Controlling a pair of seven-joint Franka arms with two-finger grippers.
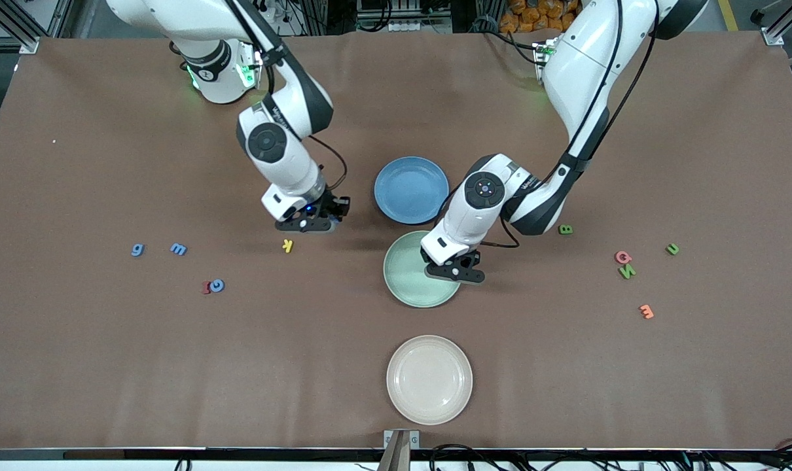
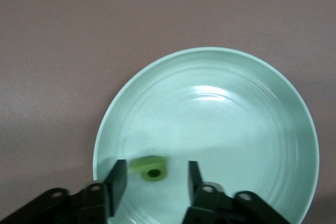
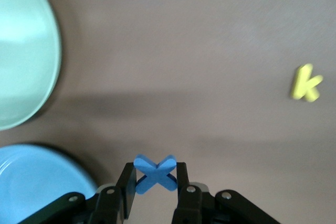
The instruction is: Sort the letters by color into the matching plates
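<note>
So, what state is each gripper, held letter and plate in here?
Left gripper: open over the pale mint green plate.
Small green foam letter: released, lying in that plate.
Right gripper: shut on the blue foam X letter.
Medium blue plate: empty.
Cream-white plate: empty.

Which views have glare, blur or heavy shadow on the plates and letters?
Left wrist view: bright sheen on the green plate; the green letter between the left gripper's fingers is soft and blurred. Right wrist view: the blue letter in the right gripper is crisp, the yellow k blurred. Front view: even light, soft shadows under both arms, mild sheen on the blue plate.
</note>
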